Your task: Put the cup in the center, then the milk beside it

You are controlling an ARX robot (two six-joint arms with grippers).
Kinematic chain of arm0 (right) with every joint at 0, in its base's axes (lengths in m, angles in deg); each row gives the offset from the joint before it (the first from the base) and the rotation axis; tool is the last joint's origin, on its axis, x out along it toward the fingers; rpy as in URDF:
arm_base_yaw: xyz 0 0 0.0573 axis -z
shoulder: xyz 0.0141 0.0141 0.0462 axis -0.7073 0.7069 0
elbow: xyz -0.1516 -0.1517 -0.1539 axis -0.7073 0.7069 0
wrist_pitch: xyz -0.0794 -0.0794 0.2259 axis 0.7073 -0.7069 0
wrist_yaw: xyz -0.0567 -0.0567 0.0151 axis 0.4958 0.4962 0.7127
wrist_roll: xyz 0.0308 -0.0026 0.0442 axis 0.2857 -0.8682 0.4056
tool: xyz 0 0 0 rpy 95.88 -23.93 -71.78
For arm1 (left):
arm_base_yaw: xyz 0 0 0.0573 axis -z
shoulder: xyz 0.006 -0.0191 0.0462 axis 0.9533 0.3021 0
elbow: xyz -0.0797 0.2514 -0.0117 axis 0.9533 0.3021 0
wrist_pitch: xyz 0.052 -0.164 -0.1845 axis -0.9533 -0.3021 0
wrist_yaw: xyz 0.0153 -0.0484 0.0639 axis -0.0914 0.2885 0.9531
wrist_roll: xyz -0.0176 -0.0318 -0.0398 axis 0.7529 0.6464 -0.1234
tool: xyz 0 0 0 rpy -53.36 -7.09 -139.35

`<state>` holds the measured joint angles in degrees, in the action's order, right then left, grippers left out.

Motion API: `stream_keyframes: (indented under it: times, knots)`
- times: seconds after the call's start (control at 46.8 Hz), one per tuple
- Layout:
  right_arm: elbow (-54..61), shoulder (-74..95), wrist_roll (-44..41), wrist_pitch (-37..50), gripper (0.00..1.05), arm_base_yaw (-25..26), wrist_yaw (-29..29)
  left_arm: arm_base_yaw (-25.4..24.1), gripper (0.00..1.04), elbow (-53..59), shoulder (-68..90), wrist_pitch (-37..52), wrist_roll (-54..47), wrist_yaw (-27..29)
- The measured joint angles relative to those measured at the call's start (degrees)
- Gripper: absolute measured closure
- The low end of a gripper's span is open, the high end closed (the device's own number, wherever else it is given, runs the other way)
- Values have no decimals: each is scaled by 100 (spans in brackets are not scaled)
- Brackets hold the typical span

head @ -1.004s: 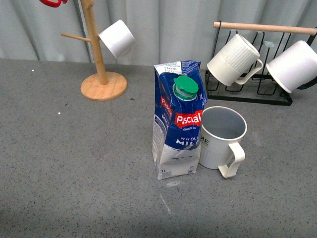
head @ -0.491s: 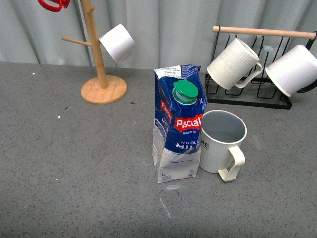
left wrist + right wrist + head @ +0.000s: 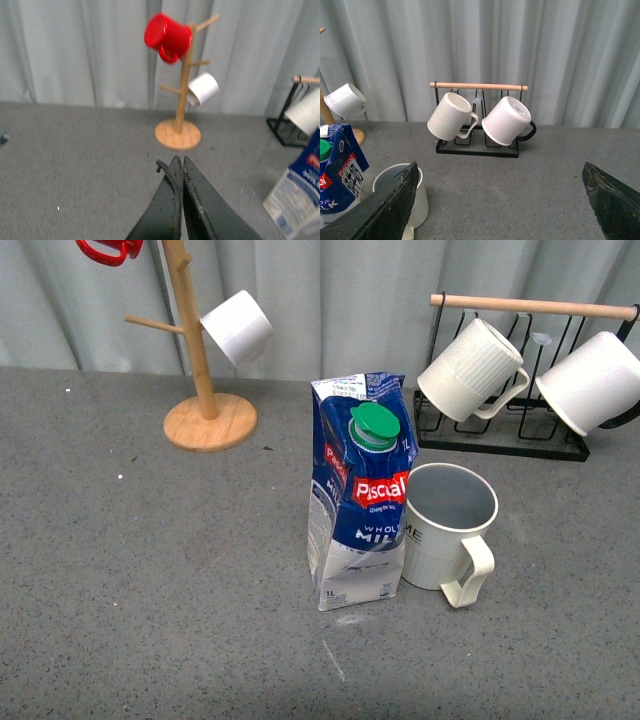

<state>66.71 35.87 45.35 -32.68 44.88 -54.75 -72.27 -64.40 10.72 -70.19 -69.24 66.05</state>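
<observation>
The smooth white cup (image 3: 448, 530) stands upright in the middle of the grey table (image 3: 150, 580), handle toward me, dark lettering partly hidden by the carton. The blue-and-white milk carton (image 3: 360, 490) with a green cap stands upright right beside it on its left, touching or nearly so. Neither arm shows in the front view. My left gripper (image 3: 179, 162) is shut and empty, held above the table left of the carton (image 3: 297, 195). My right gripper (image 3: 500, 172) is open and empty, with the cup (image 3: 417, 197) and carton (image 3: 342, 175) beside one finger.
A wooden mug tree (image 3: 195, 360) stands at the back left with a plain white cup (image 3: 237, 327) and a red mug (image 3: 167, 32). A black wire rack (image 3: 520, 370) at the back right holds an unlettered ribbed mug (image 3: 470, 367) and a white mug (image 3: 595, 375). Grey curtain behind.
The front view shifted slightly between one second ago and half a second ago. The carton and cup have kept their places. No arm is in that view.
</observation>
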Motion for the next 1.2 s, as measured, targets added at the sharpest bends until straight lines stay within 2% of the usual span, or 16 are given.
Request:
stream_keyframes:
  times: [0.064,0.278,0.321,0.47,0.876,1.197]
  knots:
    - [0,0,2,0,9,0,0,0,101,0,-527,-699,-2,-13]
    - [0,0,0,0,9,0,0,0,100,0,-787,-807,2,-13]
    - [0,0,0,0,9,0,0,0,90,0,-787,-807,-2,-13]
    - [0,0,2,0,9,0,0,0,65,0,-793,-807,-2,-13]
    - [0,0,0,0,9,0,0,0,6,0,-793,-807,-4,-13]
    - [0,0,0,0,9,0,0,0,6,0,-793,-807,-7,-13]
